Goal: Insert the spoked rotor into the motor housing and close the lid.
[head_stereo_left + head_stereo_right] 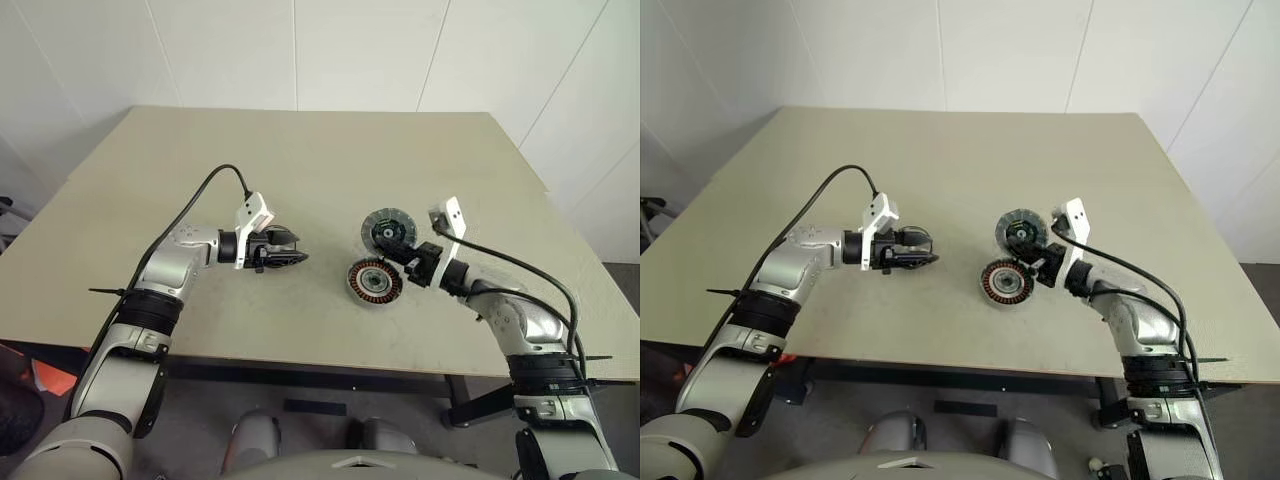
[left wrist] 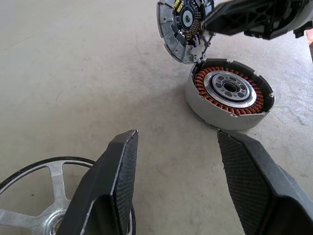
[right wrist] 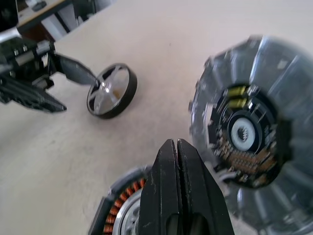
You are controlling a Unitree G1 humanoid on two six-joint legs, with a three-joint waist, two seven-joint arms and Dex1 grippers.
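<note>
Shiny spoked rotor (image 3: 111, 91), rigid and slick: left gripper (image 1: 292, 250) is empty above it, well left of copper-wound light grey housing (image 1: 374, 282). Right gripper (image 3: 177, 152) fingers pinched empty.

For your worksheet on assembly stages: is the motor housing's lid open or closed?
Open. The lid stands tilted up on edge beside the motor housing, whose copper windings and silver hub lie uncovered.

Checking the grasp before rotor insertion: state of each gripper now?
Left gripper: part open, holding nothing, above the spoked rotor.
Right gripper: closed, holding nothing, beside the tilted lid.
</note>
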